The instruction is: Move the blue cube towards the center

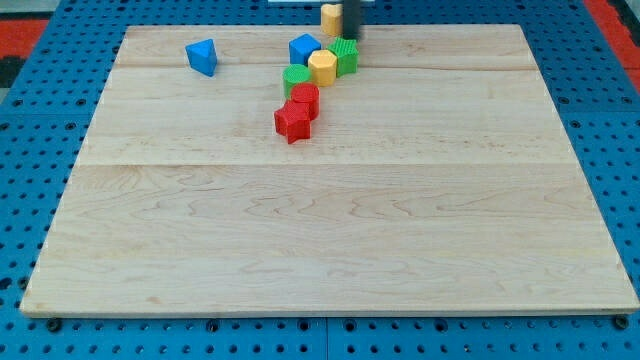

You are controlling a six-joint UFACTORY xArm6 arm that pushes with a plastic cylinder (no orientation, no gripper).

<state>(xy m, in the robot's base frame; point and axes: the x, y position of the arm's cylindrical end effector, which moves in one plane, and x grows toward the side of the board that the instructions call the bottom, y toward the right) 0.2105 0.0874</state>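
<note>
Sitting just above the green block, right of the blue cube, my tip; pincer state untellable.

Arm: one dark rod, entering at the view's top edge | pose: upright, mostly cut off by frame | my tip: lower end, near the board's top edge

Blue cube hemmed in: yellow hexagonal block touching at view's right, green block beyond it, second green block just below, two red blocks trailing toward centre. Cube's left and top faces free. Blue triangular block well apart at left. Yellow block beside tip at top edge.
</note>
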